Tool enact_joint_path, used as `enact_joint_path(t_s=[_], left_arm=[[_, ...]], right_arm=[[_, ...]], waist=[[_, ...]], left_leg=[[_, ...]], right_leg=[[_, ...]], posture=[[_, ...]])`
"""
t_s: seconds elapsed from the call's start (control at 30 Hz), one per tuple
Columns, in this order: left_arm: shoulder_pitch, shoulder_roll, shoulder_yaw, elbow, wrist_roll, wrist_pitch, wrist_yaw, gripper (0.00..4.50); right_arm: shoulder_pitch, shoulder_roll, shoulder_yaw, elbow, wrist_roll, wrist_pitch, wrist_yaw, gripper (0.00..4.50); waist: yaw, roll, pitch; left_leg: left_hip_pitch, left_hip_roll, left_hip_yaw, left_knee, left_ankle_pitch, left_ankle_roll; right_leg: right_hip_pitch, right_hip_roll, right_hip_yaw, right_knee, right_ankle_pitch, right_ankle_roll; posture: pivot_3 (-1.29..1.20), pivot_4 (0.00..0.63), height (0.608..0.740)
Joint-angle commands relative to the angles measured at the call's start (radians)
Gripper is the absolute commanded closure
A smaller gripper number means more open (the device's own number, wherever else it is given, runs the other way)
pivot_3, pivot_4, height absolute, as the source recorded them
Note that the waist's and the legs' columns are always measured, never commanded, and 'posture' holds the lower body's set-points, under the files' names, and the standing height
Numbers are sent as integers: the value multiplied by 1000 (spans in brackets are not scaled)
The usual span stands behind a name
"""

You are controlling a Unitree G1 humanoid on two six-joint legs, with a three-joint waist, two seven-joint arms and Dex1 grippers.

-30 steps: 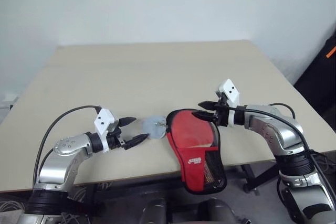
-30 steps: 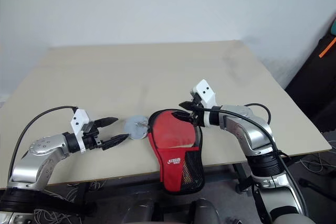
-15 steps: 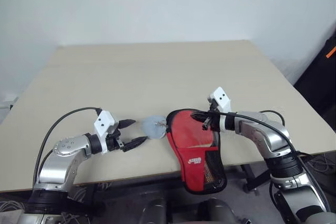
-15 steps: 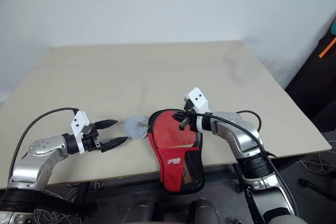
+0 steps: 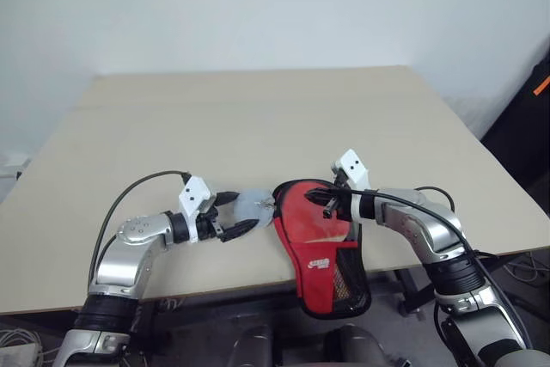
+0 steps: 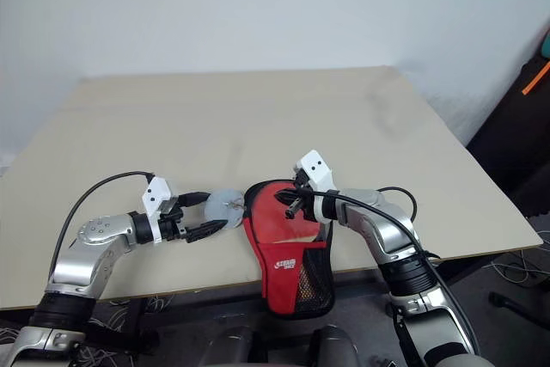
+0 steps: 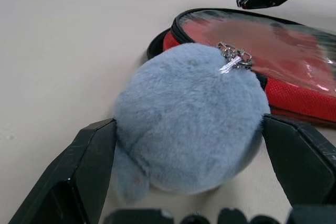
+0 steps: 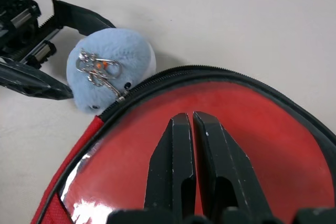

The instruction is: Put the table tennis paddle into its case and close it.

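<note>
Case lies at the near table edge, paddle inside, so I'd close my spread left gripper on the pom (zipper pull) while the pressed-together right gripper pins the case.

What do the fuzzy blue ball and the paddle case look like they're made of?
Blue ball: soft plush or faux fur, going by its matte, fuzzy nap; a small metal clip, shiny and silvery, sits on top.
Case: probably red fabric with a black zipper rim, and a clear plastic window, glossy with glare, over red; the lower part looks like mesh.
</note>
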Motion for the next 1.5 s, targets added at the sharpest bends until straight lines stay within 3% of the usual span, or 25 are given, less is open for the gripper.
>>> enact_joint_path(t_s=[0.03,0.4,0.83,0.93,1.2,1.33,1.5], left_arm=[[-44,-8,-8,26,17,-27,-11,0],[-108,-15,-19,110,49,-56,-35,0],[-127,32,-17,75,58,-37,-79,0],[-130,36,-16,69,52,-27,-89,537],[-129,26,-22,73,52,-4,-98,3270],[-127,24,-25,70,50,0,-101,4354],[-113,37,-33,27,48,12,-114,4469]], right_arm=[[-16,9,-16,-22,5,-4,-10,4340],[-18,8,-27,-30,10,5,-17,4340],[-32,10,-29,-10,8,4,-19,4340],[-34,10,-29,-6,8,2,-19,4360],[-36,11,-34,-10,12,7,-22,4360],[-38,10,-35,-13,13,11,-22,4360],[-39,10,-37,-14,13,14,-21,4360]], waist=[[0,0,0],[0,0,0],[0,0,0],[0,0,0],[0,0,0],[0,0,0],[0,0,0]], left_leg=[[0,0,0,0,0,0],[0,0,0,0,0,1],[0,0,0,1,0,1],[0,0,0,1,0,1],[0,0,0,1,1,2],[0,0,0,1,1,3],[0,0,0,1,2,3]], right_leg=[[0,0,0,0,0,0],[0,0,0,0,0,0],[0,0,0,0,0,0],[0,0,0,0,0,0],[0,0,0,0,0,0],[0,0,0,0,0,0],[0,0,0,0,0,0]], posture=[[0,0,706],[0,0,706],[0,0,706],[0,0,706],[0,0,706],[0,0,706],[0,0,706]])
